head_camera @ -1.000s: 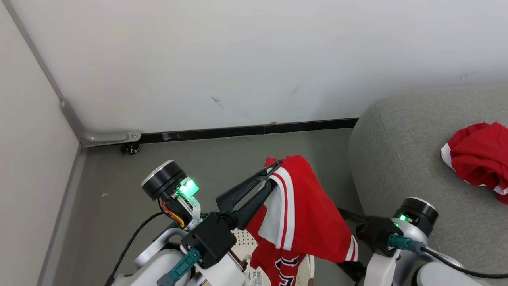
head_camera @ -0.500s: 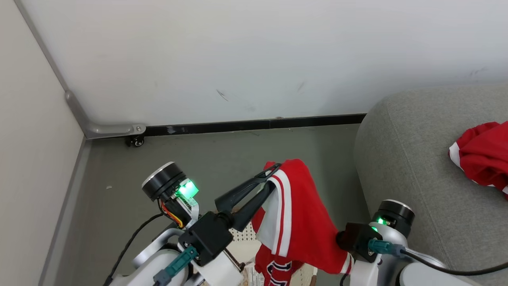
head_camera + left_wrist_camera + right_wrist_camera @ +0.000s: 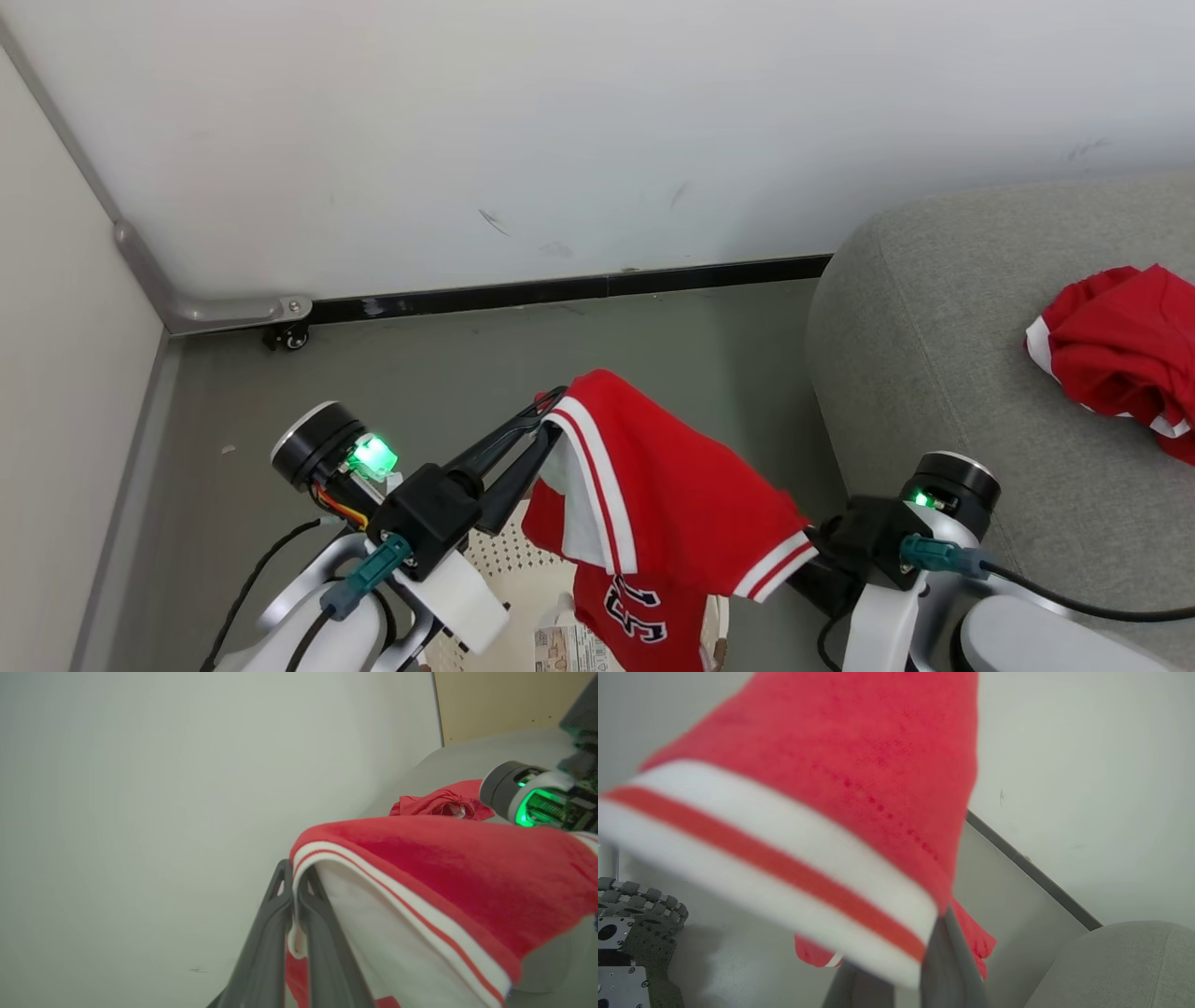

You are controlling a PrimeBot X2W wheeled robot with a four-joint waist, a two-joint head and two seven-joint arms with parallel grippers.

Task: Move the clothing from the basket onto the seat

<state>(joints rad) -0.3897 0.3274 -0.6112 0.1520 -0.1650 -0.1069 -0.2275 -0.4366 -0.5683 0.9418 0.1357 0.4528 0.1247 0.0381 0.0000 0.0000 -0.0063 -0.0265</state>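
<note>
A red garment (image 3: 672,485) of the clothing, with white stripe trim, hangs stretched between my two grippers above the basket (image 3: 495,569). My left gripper (image 3: 546,411) is shut on its striped edge; the left wrist view shows the fingers (image 3: 280,914) pinching the trim. My right gripper (image 3: 808,553) is shut on the striped cuff, and in the right wrist view the cloth (image 3: 859,765) drapes over its fingers (image 3: 952,961) and hides the tips. A second red garment (image 3: 1120,345) lies crumpled on the grey seat (image 3: 934,373) at the right.
A white wall with a dark baseboard (image 3: 560,289) runs behind, meeting a side wall at the left corner, where a small caster (image 3: 294,338) sits. Grey floor (image 3: 420,383) lies between the wall and the basket. The seat's rounded edge (image 3: 1111,961) is close to my right arm.
My right gripper went from open to shut on the garment's cuff, so the cloth is now spread between both grippers. The head camera shifted slightly. The left grip is unchanged.
</note>
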